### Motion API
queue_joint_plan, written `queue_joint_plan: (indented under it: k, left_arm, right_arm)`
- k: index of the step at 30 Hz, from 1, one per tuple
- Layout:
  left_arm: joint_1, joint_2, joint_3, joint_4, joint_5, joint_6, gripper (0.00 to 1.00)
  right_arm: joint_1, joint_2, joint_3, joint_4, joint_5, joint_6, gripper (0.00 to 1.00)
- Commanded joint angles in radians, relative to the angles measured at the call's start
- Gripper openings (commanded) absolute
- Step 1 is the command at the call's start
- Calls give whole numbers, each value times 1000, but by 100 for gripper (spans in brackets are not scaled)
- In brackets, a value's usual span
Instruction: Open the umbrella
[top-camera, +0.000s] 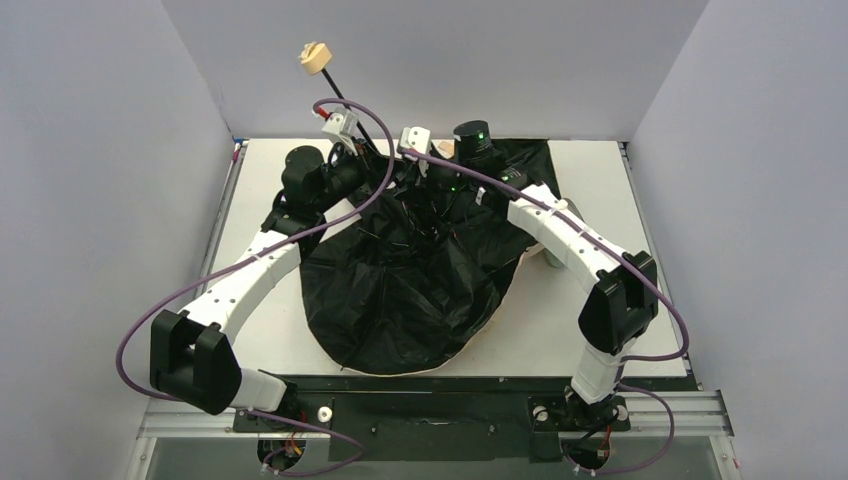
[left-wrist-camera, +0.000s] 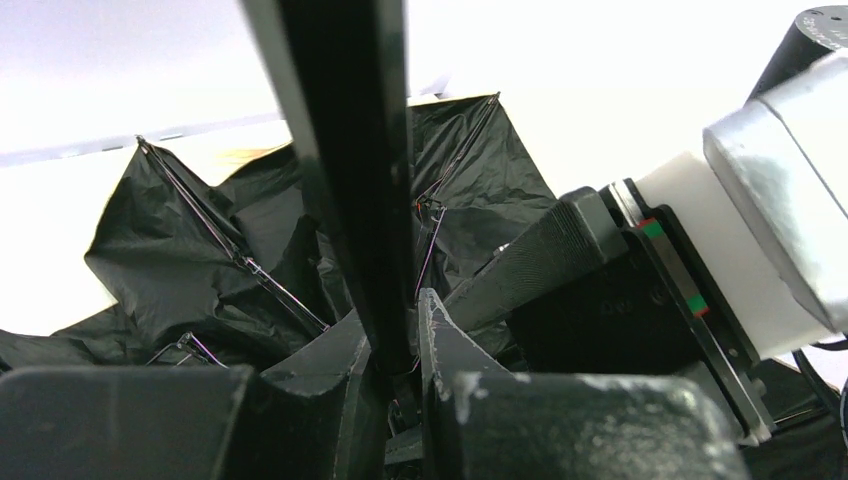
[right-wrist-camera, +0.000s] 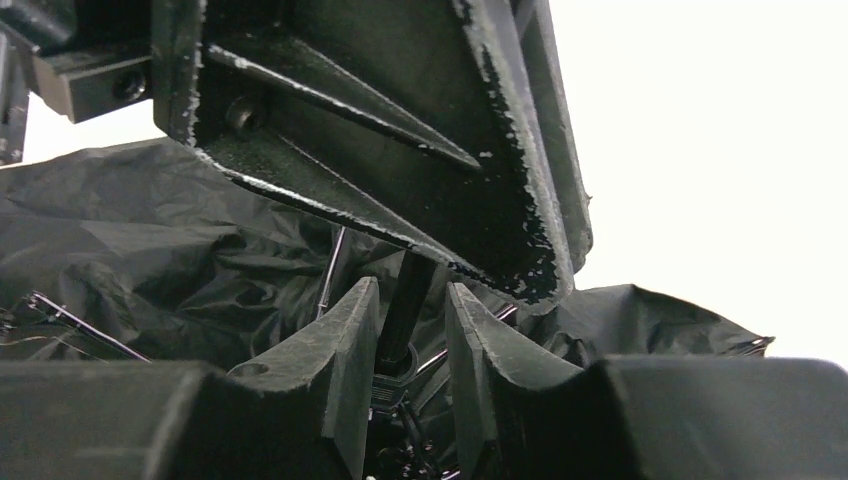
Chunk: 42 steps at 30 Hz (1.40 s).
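The umbrella (top-camera: 400, 290) lies on the white table with its black lining and ribs facing up and a peach edge showing at the front. Its thin black shaft (top-camera: 345, 105) rises to the back left and ends in the small tan handle (top-camera: 316, 57). My left gripper (top-camera: 385, 175) is shut on the shaft (left-wrist-camera: 350, 150); the left wrist view shows both fingers (left-wrist-camera: 345, 365) pressed against it. My right gripper (top-camera: 425, 180) is open. In the right wrist view its fingers (right-wrist-camera: 345, 340) straddle the shaft (right-wrist-camera: 410, 290) just above the runner collar (right-wrist-camera: 393, 368), with gaps on both sides.
The white table (top-camera: 600, 180) sits inside grey walls on three sides. A small pale grey object (top-camera: 552, 257) lies half hidden under the right arm beside the canopy. Purple cables (top-camera: 370, 200) loop over the canopy. The two grippers are very close together over the hub.
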Motion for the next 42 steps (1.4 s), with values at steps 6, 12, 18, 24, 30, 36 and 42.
queue_joint_plan:
  k: [6, 12, 18, 24, 30, 36, 42]
  left_arm:
    - [32, -96, 119, 232, -15, 12, 0]
    - [33, -93, 124, 237, -10, 23, 0]
    - [33, -87, 121, 246, -3, 22, 0]
    - [31, -83, 121, 257, 5, 5, 0]
    - [26, -82, 103, 269, 6, -23, 0]
    - [26, -80, 109, 274, 3, -29, 0]
    - [26, -86, 98, 278, 2, -36, 0]
  right_arm:
    - [-91, 62, -36, -251, 80, 112, 28]
    - [-85, 60, -36, -325, 27, 73, 29]
    - [-84, 71, -16, -378, -15, 59, 25]
    - [-75, 98, 20, -375, 20, 54, 29]
    - [-35, 106, 28, -264, 37, 107, 32]
    - [-34, 125, -3, -191, 41, 171, 35]
    - [-54, 117, -60, -69, 26, 279, 29]
